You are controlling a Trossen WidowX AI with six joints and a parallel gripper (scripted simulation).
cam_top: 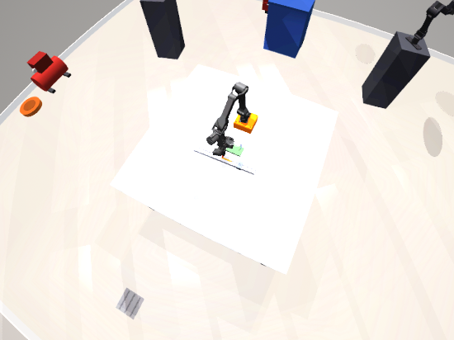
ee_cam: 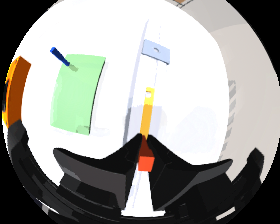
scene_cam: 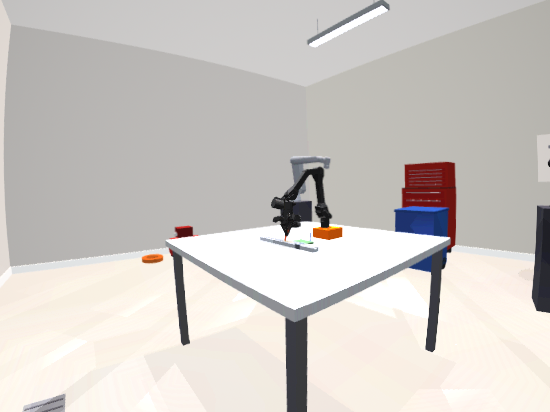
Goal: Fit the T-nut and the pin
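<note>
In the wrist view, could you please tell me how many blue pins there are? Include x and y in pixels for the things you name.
1: the blue pin (ee_cam: 60,57) (scene_cam: 310,237) (cam_top: 241,146) stands in the green tray (ee_cam: 75,97) (scene_cam: 300,242) (cam_top: 234,150), near one end. Others might be hidden behind the gripper (ee_cam: 144,136).

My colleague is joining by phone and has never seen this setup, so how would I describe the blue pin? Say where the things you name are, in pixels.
On the white table (cam_top: 215,208) (scene_cam: 310,272), find the black arm's orange base (cam_top: 245,128) (scene_cam: 327,233) (ee_cam: 18,92). Near it lies a flat green tray (cam_top: 236,150) (ee_cam: 77,97). The pin (ee_cam: 59,56) is the thin, dark blue stick standing up at the tray.

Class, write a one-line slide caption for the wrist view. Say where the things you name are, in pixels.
Black gripper (ee_cam: 145,139) grips the orange handle (ee_cam: 146,162); blue pin (ee_cam: 59,56) waits at the flat green tray (ee_cam: 77,97).
</note>
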